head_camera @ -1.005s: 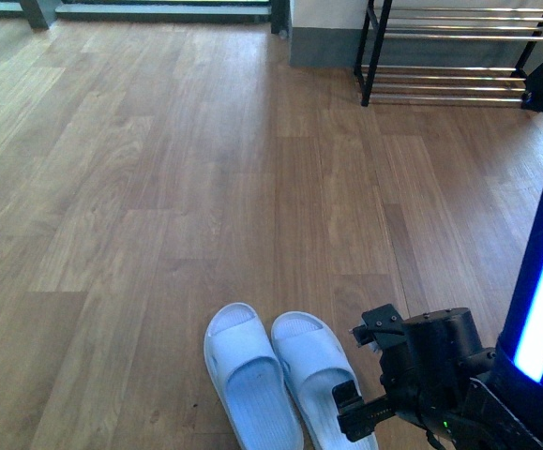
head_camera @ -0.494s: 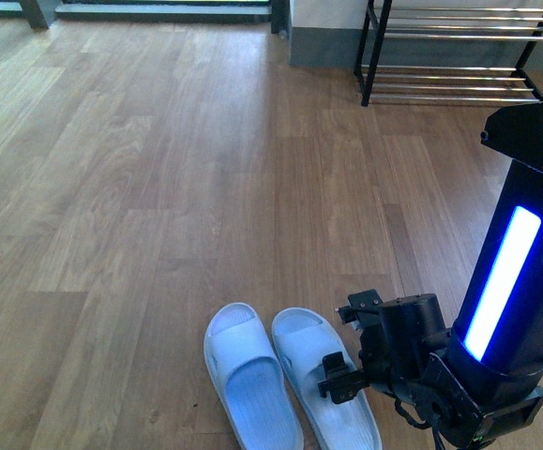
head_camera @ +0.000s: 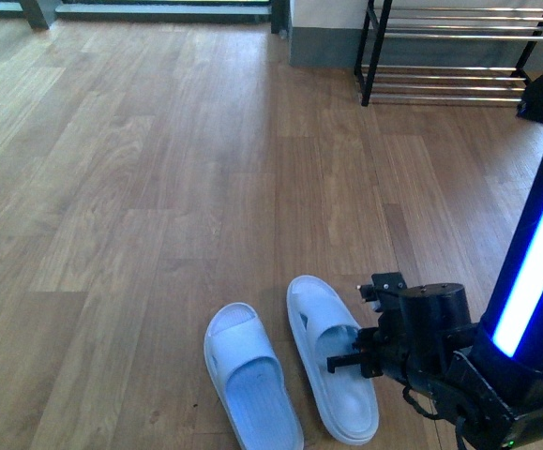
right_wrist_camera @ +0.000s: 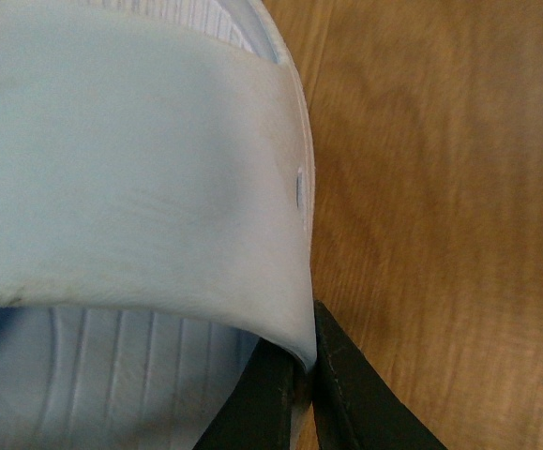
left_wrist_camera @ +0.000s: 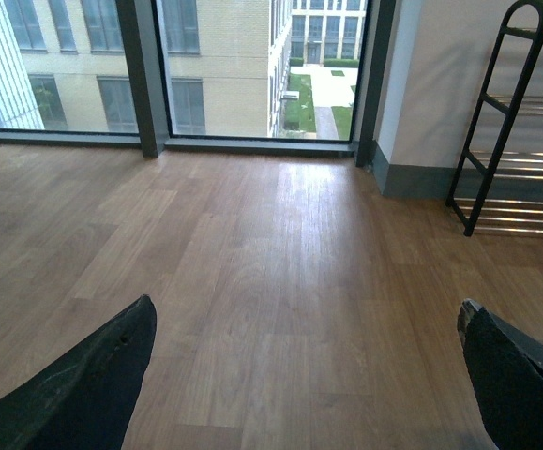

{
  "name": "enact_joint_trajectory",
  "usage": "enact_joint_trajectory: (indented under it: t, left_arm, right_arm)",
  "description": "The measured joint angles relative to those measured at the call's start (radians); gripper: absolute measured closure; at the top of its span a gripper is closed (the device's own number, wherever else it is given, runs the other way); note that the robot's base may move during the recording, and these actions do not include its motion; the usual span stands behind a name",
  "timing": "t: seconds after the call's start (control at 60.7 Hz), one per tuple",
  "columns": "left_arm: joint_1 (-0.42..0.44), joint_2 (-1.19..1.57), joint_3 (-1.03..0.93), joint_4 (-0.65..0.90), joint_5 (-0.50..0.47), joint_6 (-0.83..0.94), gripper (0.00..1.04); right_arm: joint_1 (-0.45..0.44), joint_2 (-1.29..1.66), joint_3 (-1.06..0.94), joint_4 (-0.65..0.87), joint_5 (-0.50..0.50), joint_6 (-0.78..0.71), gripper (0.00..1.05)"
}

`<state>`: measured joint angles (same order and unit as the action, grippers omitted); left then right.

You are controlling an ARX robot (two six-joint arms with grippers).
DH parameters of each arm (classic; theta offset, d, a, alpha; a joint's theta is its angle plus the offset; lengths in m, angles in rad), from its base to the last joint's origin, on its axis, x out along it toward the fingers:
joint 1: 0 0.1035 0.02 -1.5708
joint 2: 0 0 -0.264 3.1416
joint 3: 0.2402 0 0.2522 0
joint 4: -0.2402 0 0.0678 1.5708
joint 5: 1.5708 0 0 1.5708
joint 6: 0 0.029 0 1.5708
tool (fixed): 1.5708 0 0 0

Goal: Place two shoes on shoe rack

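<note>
1. Right pincer (head_camera: 346, 362) was closed down narrow on the strap (right_wrist_camera: 140, 169) of one pale blue slide (head_camera: 332, 375). Its dark fingers (right_wrist_camera: 360, 398) nipped just the rubber lip at the strap's edge.
2. Left pincer (left_wrist_camera: 304, 375) gaped wide with nothing between its tips. It hung over bare floor (head_camera: 158, 187), looking toward the shoe rack (head_camera: 459, 70).
3. That gripped slide sat well apart from the shoe rack, on the robot's side of it. The other slide (head_camera: 249, 375) lay just beside it and a little farther from the rack, still roughly parallel to it. I could not tell whether the gripped one had left the floor.
4. The step in hand looked to me like lifting this first slide for the carry to the rack.
5. To do it well, I would raise it slowly, because the hold was a thin bite on soft rubber and the heavy sole would likely droop and swing.
6. At the rack it should come in low and level, with the sole across two chrome bars before the pincer lets go.
</note>
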<state>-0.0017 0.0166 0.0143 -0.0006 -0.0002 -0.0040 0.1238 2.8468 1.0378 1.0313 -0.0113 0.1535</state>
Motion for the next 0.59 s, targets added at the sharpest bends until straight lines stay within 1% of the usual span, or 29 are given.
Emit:
enact_joint_trajectory:
  t: [0.132,0.198,0.28,0.362,0.478,0.593]
  left_arm:
    - [0.0,0.0,0.0,0.0,0.0,0.0,0.09]
    - [0.0,0.0,0.0,0.0,0.0,0.0,0.09]
    - [0.0,0.0,0.0,0.0,0.0,0.0,0.09]
    - [0.0,0.0,0.0,0.0,0.0,0.0,0.09]
    - [0.0,0.0,0.0,0.0,0.0,0.0,0.09]
    - [0.0,0.0,0.0,0.0,0.0,0.0,0.09]
  right_arm:
    - [-0.056,-0.148,-0.166,0.095,0.021,0.011,1.03]
    - [-0.092,-0.221,-0.241,0.109,0.037,0.011,1.03]
    - [-0.157,-0.357,-0.365,0.099,0.082,-0.001,1.03]
    - [-0.22,-0.513,-0.472,0.056,0.101,-0.025,1.03]
    - [-0.291,-0.739,-0.579,-0.033,0.104,-0.061,1.03]
    - [-0.368,-1.057,-0.682,-0.184,0.076,-0.087,1.03]
